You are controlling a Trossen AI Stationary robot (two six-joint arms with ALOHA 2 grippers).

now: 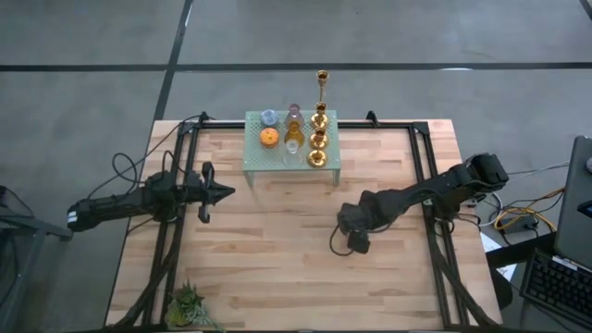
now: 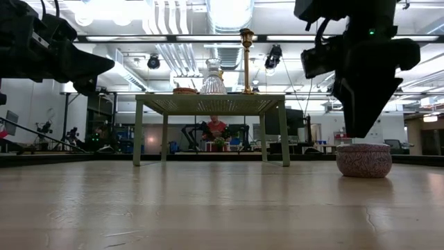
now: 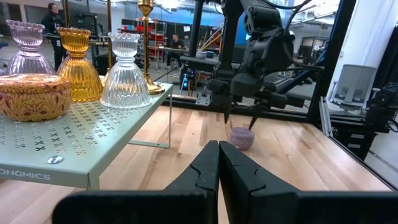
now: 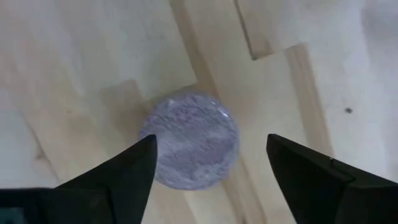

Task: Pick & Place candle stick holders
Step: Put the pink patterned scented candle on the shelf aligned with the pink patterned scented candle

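The right gripper hangs spread wide directly above a squat pinkish-purple holder that sits on the bare wooden table, apparently free of the fingers on either side of it. The other candle stick holders crowd the mint-green perforated stand close together. The left gripper waits pinched shut, pointing toward the stand.

A perforated stand sits at the table's twelve o'clock edge, candle stick holders clustered on top. A squat holder rests on the table toward four o'clock, directly beneath the right gripper. A small plant occupies the seven o'clock corner.
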